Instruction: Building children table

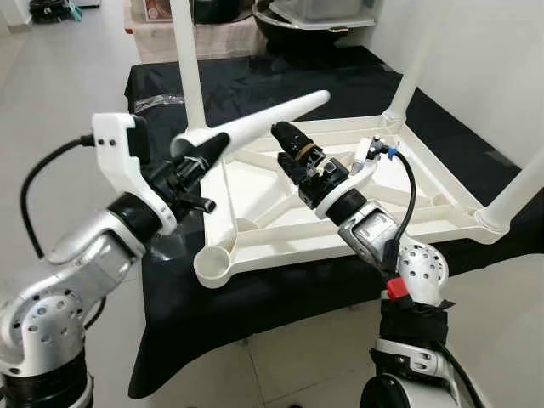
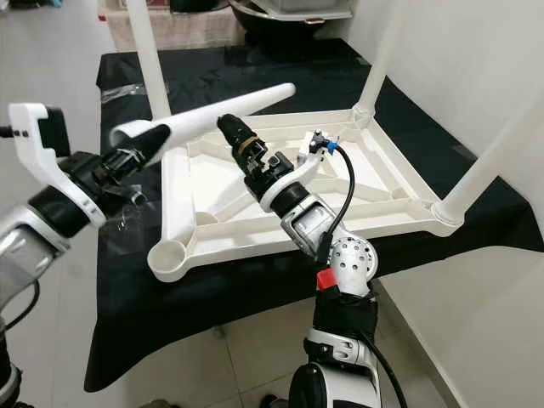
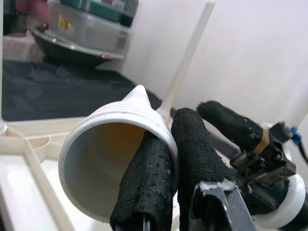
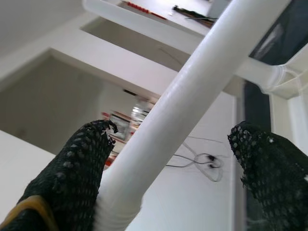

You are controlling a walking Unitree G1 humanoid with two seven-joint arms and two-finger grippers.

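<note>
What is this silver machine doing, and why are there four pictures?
It is a robot with two silver arms. Two pictures come from its head, looking down; two come from small cameras on its wrists. On a black tablecloth lies a white children's table, upside down, with three legs already standing up. The left tool grips the wide hollow end of the loose fourth leg. The right tool sits open beside that leg. One corner socket is still empty.

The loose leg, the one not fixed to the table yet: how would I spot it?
Find the upturned white table on the black cloth. Three legs stand upright at its corners. The loose leg lies slanted above the frame, its open threaded end pinched by the left gripper.
</note>
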